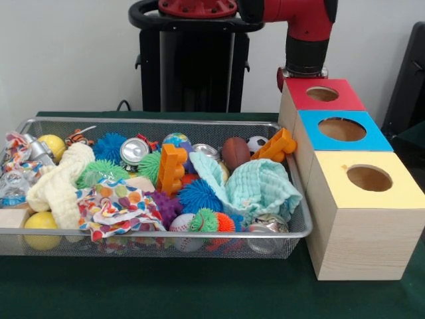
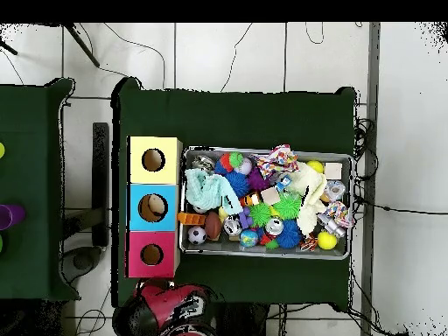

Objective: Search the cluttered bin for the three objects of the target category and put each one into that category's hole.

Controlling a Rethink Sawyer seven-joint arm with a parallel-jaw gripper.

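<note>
The wire-mesh bin (image 1: pixel 159 123) is sitting on the green table (image 1: pixel 199 292), crowded with toys, and the four cloths are all lying inside it. The cream knitted cloth (image 1: pixel 61 183) is draping across the left part in the front view, beside a yellow ball (image 1: pixel 41 222) at the near corner. Just to its right, the white cloth with multicoloured dots (image 1: pixel 114 207) is lying crumpled against the near rim. The mint-green knitted cloth (image 1: pixel 255 189) is bunching up at the bin's right end — the end nearest the boxes — with a small brown football (image 1: pixel 235 151) and an orange plastic block (image 1: pixel 277 144) behind it. Another orange block (image 1: pixel 171 169) is standing upright near the middle, among spiky rubber balls in blue, green and purple.

Three wooden boxes are lining up beside the bin. The yellow-topped box (image 1: pixel 364 226) is standing closest to the front camera, its round hole (image 1: pixel 368 178) open; the blue-topped box (image 1: pixel 342 130) and the red-topped box (image 1: pixel 323 94) are following behind it.

The red arm (image 1: pixel 307 30) is hanging behind the red-topped box (its lower end is hidden by that box), so the claw itself is not showing — whether it is released or clenched I cannot tell. All the cloths are lying well apart from it, with the mint one nearest.
</note>
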